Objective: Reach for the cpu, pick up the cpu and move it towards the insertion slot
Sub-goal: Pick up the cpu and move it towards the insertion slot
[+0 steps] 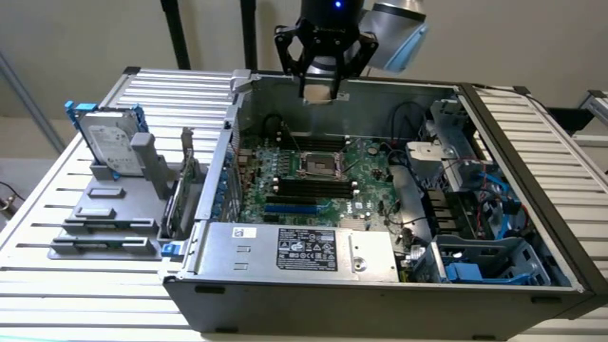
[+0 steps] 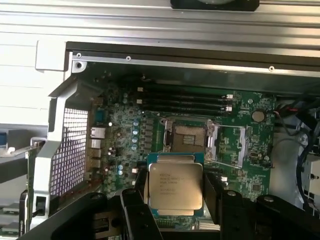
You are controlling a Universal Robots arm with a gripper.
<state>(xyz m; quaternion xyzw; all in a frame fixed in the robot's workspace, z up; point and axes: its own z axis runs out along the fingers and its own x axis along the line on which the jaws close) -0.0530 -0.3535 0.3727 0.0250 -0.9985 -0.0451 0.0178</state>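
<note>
Gripper (image 2: 175, 197) pinching the cpu (image 2: 175, 186) flat between its jaws. Hanging above the open case (image 1: 532, 142), over its motherboard. Looking down on the slot (image 2: 189, 138), beside the memory slots (image 2: 187, 100).

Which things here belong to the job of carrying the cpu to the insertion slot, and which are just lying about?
Belong to the job:
- the cpu, held between the claw fingers
- the insertion slot on the motherboard, with nothing in it
- the claw itself, above the open case

Just lying about:
- hard drive with blue rails, standing in a grey holder
- memory slots
- power supply
</note>
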